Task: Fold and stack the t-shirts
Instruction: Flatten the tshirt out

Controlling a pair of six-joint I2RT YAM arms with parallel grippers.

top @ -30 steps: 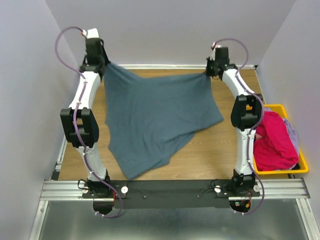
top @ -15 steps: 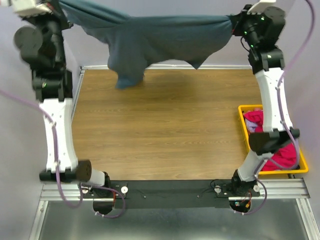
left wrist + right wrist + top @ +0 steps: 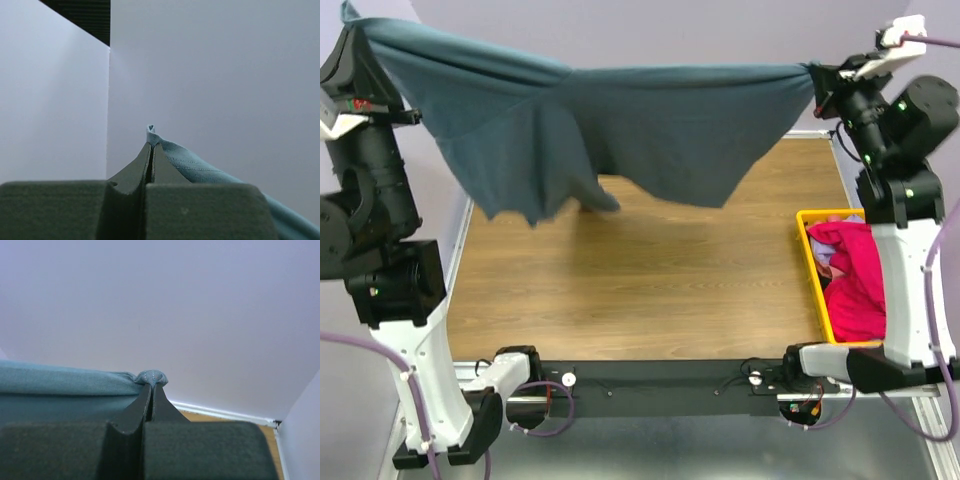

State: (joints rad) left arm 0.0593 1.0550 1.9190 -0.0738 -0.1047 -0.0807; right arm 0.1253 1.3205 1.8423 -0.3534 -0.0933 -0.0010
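A slate blue-grey t-shirt (image 3: 620, 125) hangs stretched in the air between both arms, well above the wooden table (image 3: 640, 280). My left gripper (image 3: 355, 25) is shut on its left corner at the upper left. My right gripper (image 3: 812, 78) is shut on its right corner at the upper right. In the left wrist view the gripper (image 3: 151, 145) pinches a cloth edge (image 3: 200, 167). In the right wrist view the gripper (image 3: 151, 386) pinches bunched cloth (image 3: 150, 376). The shirt's lower part droops in folds toward the table. A magenta-pink t-shirt (image 3: 855, 270) lies in the bin.
A yellow plastic bin (image 3: 811, 255) stands at the table's right edge, partly behind the right arm, with a bit of pale grey-blue cloth (image 3: 825, 262) in it. Purple-grey walls enclose the table on three sides. A black rail (image 3: 650, 375) runs along the near edge.
Both arms have lifted the blue-grey t-shirt off the table and swung it up and toward the camera. The shirt now hangs spread wider between the grippers.
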